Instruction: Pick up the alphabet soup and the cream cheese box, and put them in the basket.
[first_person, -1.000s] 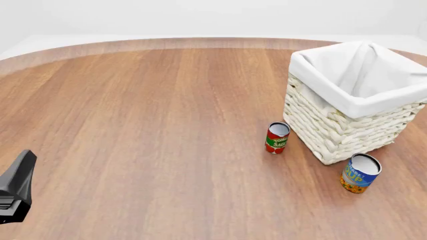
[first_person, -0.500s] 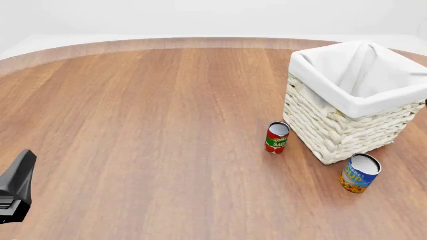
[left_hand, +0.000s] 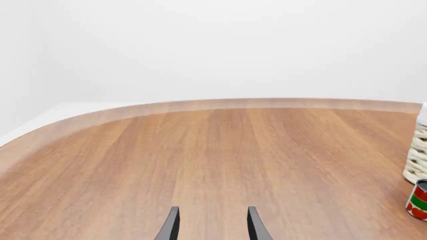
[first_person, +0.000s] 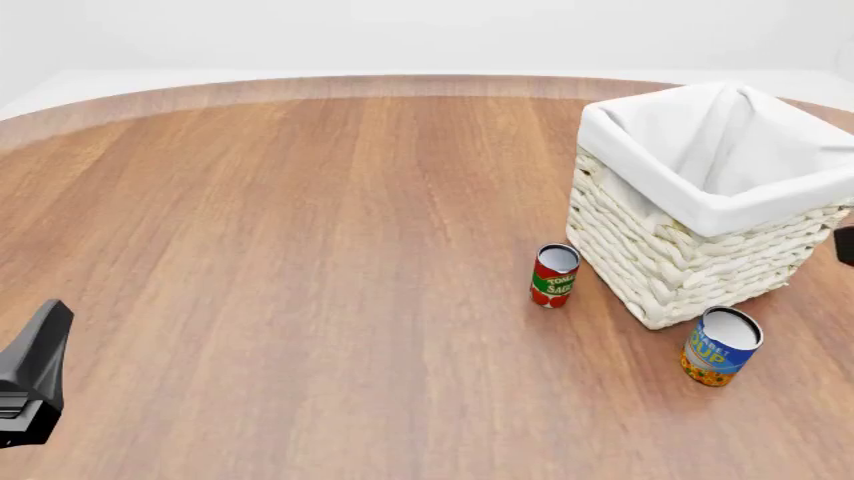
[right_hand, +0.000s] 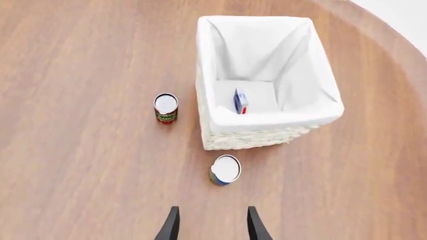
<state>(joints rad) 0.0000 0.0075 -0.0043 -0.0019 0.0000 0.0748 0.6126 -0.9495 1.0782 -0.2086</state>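
Cans: two are standing on the wooden table — one larger blue and yellow-orange alphabet soup can with a silver-white top (first_person: 721, 346), one smaller red-and-green tomato sauce can (first_person: 554, 275)
Boxes: one small flat blue-and-white cream cheese box (right_hand: 240, 100) is lying inside the basket
Baskets: one large square cream wicker basket with white cloth lining (first_person: 694, 262)

Each matte black tool ends in two slim, tapering fingers that slant slightly inward toward their tips, seen in the left wrist view (left_hand: 209, 225) and the right wrist view (right_hand: 209, 225). In the front view the left tool (first_person: 30, 375) shows as a dark wedge-shaped housing with a grey band near its base.
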